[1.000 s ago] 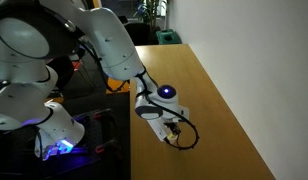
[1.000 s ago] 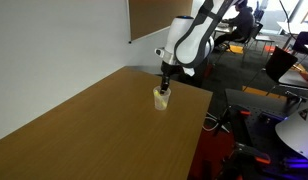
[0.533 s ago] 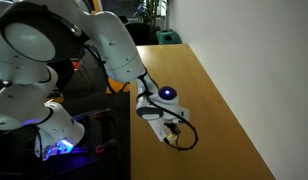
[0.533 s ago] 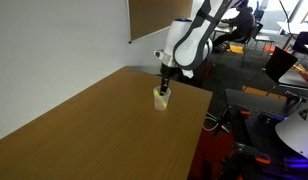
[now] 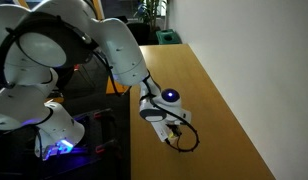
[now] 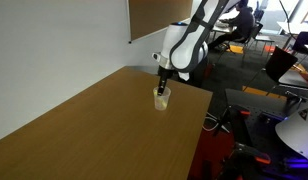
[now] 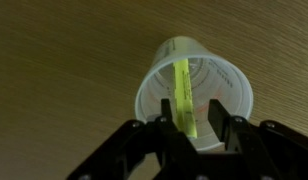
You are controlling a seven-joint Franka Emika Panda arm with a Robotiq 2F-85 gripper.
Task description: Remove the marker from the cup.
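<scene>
Wrist view, left to right: bare wooden table [image 7: 64,70] fills the left half. The cup [image 7: 220,78] stands right of centre, seen from above, whitish and translucent. Only this view shows inside the cup: the marker [image 7: 182,85], yellow, leans in it, running from the upper centre of the cup down to the lower rim. Gripper [image 7: 196,120] comes in from the bottom edge. One black finger [image 7: 166,118] is just beside the marker's left side, touching or not I cannot tell. The right one stands clear of it with a gap between, so the pincer is spread and not clamped.

In an exterior view the white arm [image 5: 104,50] fills the left and the gripper [image 5: 174,128] reaches down at the near table [image 5: 219,95] edge, with a black cable [image 5: 187,142] looping beside it. Cup and marker are mostly hidden behind the gripper here.

In an exterior view the table [image 6: 84,130] runs from lower left. The cup [image 6: 161,99] stands upright near its right edge, directly under the gripper [image 6: 163,85], fingertips at the rim. The marker is too small to make out here, and so is the finger spread.
</scene>
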